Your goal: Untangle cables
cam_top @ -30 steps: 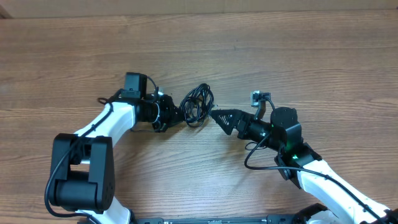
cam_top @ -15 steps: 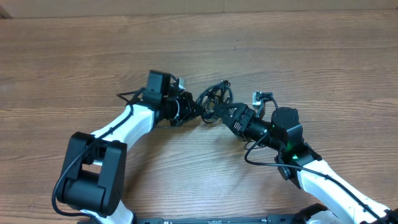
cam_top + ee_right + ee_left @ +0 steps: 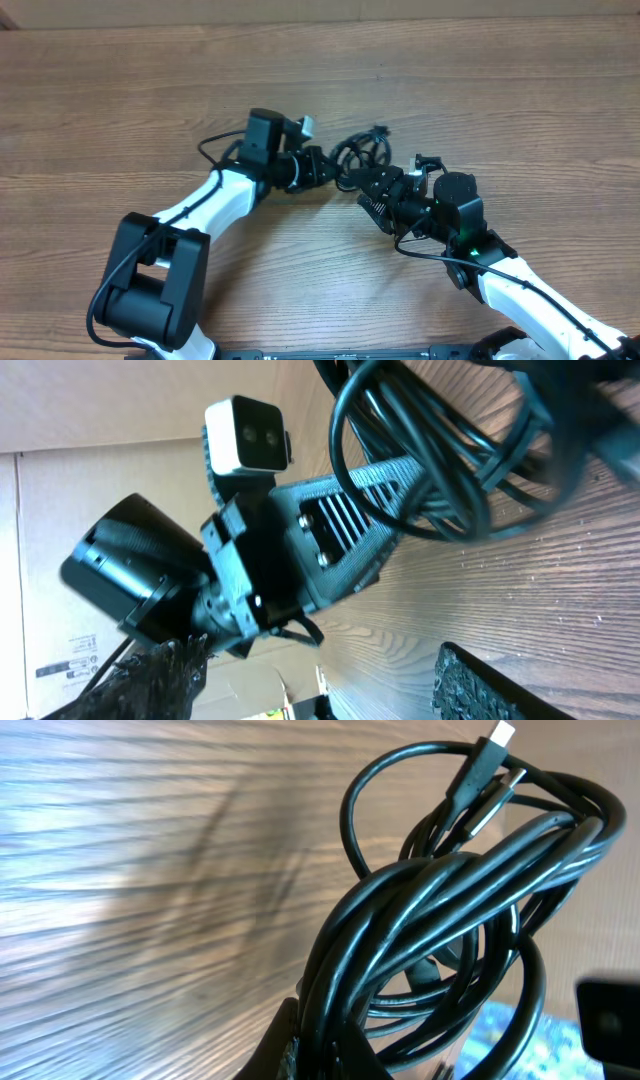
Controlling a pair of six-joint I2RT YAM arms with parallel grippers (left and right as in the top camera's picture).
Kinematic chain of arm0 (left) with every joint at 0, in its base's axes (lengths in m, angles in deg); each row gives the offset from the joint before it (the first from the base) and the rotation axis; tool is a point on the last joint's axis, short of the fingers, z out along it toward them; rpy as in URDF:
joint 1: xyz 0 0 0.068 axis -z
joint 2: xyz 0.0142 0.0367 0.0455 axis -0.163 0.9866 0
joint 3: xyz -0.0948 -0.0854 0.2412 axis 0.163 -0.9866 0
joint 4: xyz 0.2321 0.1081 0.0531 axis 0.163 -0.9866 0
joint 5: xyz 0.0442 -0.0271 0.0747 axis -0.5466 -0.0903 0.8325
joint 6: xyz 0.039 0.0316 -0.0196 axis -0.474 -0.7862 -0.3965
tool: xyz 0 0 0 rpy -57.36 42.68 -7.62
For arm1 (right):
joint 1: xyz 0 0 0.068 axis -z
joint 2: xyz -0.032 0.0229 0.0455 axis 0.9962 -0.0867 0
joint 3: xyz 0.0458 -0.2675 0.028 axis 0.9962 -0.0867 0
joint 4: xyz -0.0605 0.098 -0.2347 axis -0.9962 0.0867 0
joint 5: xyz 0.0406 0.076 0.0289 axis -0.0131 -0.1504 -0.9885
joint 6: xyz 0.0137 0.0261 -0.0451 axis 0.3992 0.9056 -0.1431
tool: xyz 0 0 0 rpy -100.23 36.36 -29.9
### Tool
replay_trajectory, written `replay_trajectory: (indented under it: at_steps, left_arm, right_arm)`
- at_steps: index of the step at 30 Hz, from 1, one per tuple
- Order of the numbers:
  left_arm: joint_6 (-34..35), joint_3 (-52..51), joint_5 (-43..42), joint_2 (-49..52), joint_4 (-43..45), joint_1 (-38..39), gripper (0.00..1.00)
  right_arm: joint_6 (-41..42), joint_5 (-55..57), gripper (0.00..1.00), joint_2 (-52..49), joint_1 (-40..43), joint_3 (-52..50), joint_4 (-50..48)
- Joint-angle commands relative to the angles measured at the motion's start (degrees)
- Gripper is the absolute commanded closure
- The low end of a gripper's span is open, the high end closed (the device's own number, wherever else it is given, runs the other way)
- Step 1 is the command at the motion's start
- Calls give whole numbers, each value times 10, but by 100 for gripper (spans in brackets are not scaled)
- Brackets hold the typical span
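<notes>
The cables [image 3: 360, 152] are a tangled bundle of thin black cords at the table's middle, one plug [image 3: 380, 130] sticking out at the far side. My left gripper [image 3: 326, 170] is shut on the bundle's left side. In the left wrist view its fingertips [image 3: 287, 1045] pinch several strands of the cables [image 3: 450, 900], and a silver-tipped plug [image 3: 497, 737] shows at the top. My right gripper [image 3: 372, 192] sits just right of and below the bundle. Its fingers [image 3: 150, 670] stand wide apart with nothing between them, and the cables [image 3: 430, 460] hang beyond them.
The wooden table [image 3: 120, 110] stretches around both arms. The left arm's wrist camera [image 3: 245, 435] and gripper body [image 3: 330, 550] fill the right wrist view. A thicker black arm wire [image 3: 420, 255] loops beside the right wrist. Cardboard [image 3: 90, 490] lies beyond the table.
My left gripper has carried the bundle to the right and farther back. The right gripper has stayed in place but turned, and its jaws have narrowed somewhat.
</notes>
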Motion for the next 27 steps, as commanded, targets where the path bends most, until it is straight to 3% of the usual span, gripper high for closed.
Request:
replay_trajectory:
  at_steps: [1, 9, 18, 27]
  left_arm:
    - [-63, 8, -26, -8, 9, 23, 96]
    - [-142, 8, -79, -8, 8, 31, 96]
    - [-209, 8, -76, -8, -22, 36, 96]
    - [-221, 8, -74, -8, -23, 46, 96]
  right_arm:
    - [8, 17, 24, 0, -1, 3, -1]
    - [-47, 73, 26, 0, -1, 3, 40]
    - [-61, 103, 35, 0, -1, 3, 48]
    - [-61, 123, 48, 0, -1, 3, 54]
